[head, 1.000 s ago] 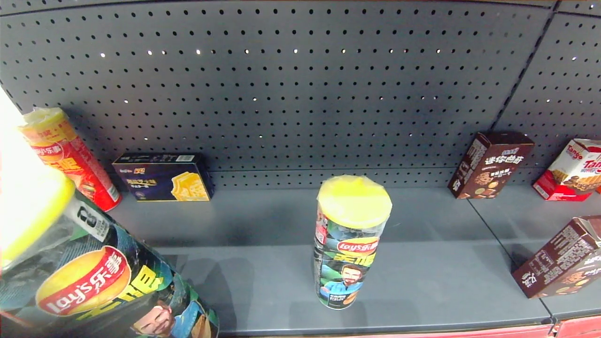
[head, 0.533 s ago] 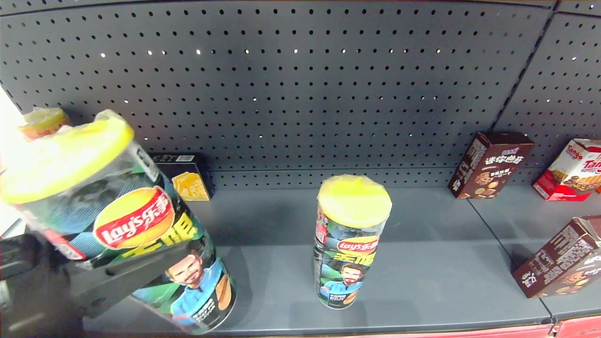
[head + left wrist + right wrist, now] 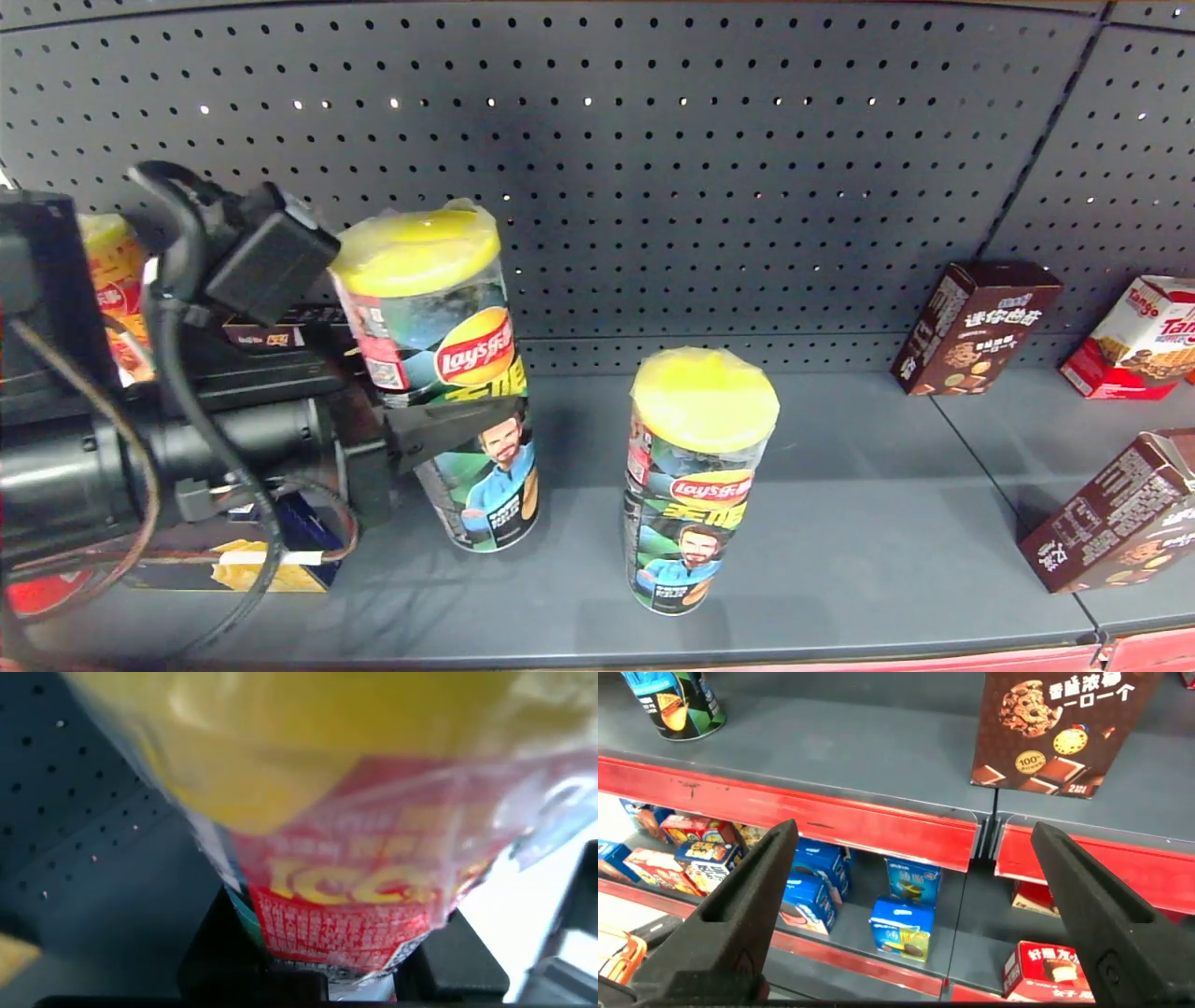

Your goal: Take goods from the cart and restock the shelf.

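The left gripper [image 3: 448, 422] comes in from the left edge of the head view and is clamped on a chip can [image 3: 439, 364] at mid-body, with one black finger [image 3: 439, 431] lying across the front of the label. The can's long axis runs nearly vertical. Its yellow lid is up and leans a little toward the upper left of the frame, and its base is down toward the lower centre. The printed label faces the camera. The base sits at the grey shelf [image 3: 840, 523], though whether it touches the board or hangs just above it cannot be told.

In the left wrist view the chip can [image 3: 346, 905] fills the frame from close up, and the left gripper [image 3: 336, 973] pinches it low on the tube (dark pads on both sides).

A second chip can [image 3: 695, 485] stands upright at centre frame, lid up, near the held one but apart from it. A red chip can [image 3: 117, 280] shows behind the arm at the far left. At the right stand a brown cookie box [image 3: 971, 327], a red-and-white wafer box [image 3: 1139, 341] and another brown box [image 3: 1111, 518], which is tilted.

The right gripper [image 3: 924, 924] has its fingers spread wide and holds nothing. It is in front of the red shelf edge [image 3: 831, 812], below a chocolate box [image 3: 1060, 728].
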